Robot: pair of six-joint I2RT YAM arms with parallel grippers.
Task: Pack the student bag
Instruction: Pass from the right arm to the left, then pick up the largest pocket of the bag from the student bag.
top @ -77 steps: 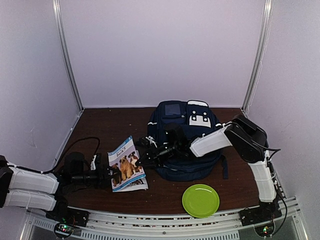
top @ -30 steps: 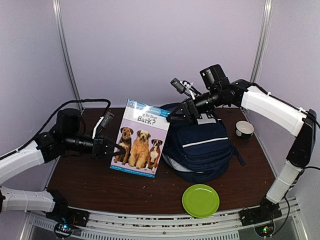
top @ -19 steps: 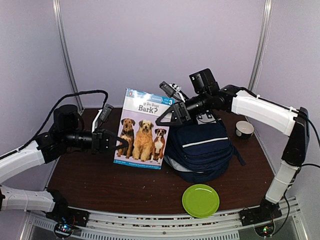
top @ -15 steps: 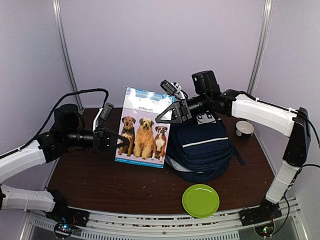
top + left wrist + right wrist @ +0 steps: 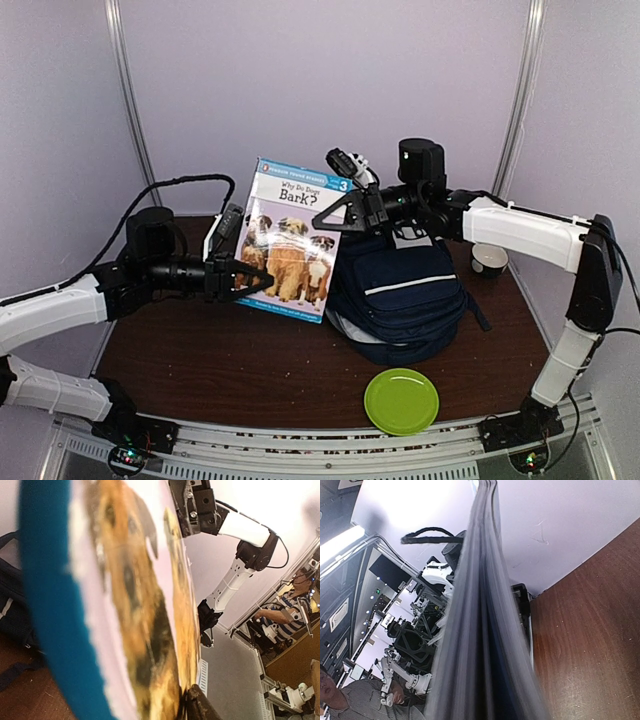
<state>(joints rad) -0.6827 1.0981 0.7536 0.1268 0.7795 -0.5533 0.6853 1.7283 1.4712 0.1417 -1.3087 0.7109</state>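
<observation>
The student bag [image 5: 400, 290], navy with a white stripe, lies on the table right of centre. A dog picture book [image 5: 290, 245] is held upright in the air just left of it. My right gripper [image 5: 338, 207] is shut on the book's top right corner; in the right wrist view the book [image 5: 480, 630] runs edge-on from the jaws. My left gripper [image 5: 240, 275] straddles the book's lower left edge. In the left wrist view the cover [image 5: 125, 590] fills the left part of the frame with one finger [image 5: 200, 707] right against it. Those jaws are still closing.
A green plate [image 5: 401, 400] lies near the front edge, right of centre. A small white bowl [image 5: 489, 259] stands at the back right beside the bag. The brown table [image 5: 200, 370] is enclosed by white walls on three sides.
The right gripper is shut on the book's top right corner. The book has risen a lot and shifted right. The left arm has followed it to the right.
</observation>
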